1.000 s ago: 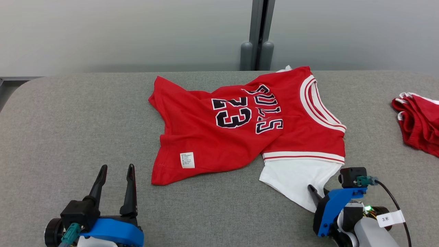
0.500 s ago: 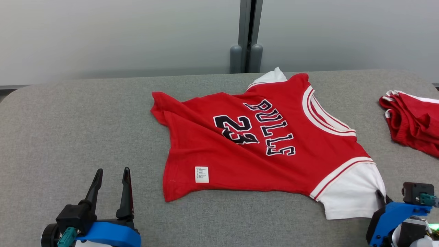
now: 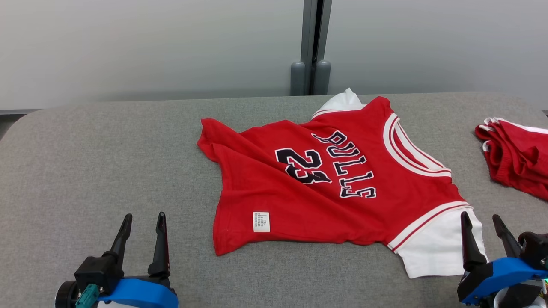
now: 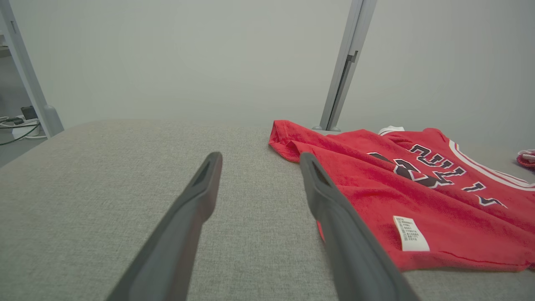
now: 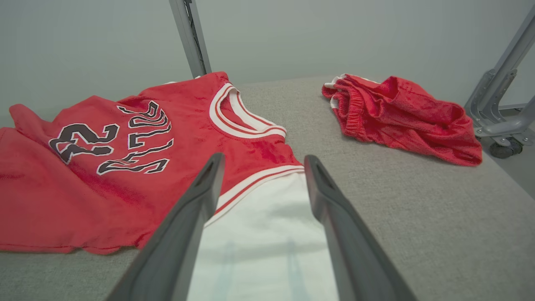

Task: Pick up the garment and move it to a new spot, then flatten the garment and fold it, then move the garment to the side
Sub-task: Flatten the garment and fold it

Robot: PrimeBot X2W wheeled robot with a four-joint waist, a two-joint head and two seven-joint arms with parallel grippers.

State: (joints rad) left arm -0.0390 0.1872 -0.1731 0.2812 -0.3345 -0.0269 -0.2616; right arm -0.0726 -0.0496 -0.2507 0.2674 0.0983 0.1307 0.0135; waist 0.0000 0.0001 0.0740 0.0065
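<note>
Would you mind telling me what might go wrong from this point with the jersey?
1. The jersey lies creased across its number, so folding now would likely trap wrinkles.
2. The right gripper hangs with jaws open at the white sleeve; a careless pull might bunch it.
3. The other red garment lies close on the right; sliding the jersey that way may tangle both.

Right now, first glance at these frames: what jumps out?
A red jersey printed BULLS 23 lies rumpled in the middle of the grey table, its white sleeve nearest the right gripper, which stands open at the sleeve's edge. A second red garment sits bunched at the table's right edge. The left gripper hangs open at the lower left, apart from the jersey.
</note>
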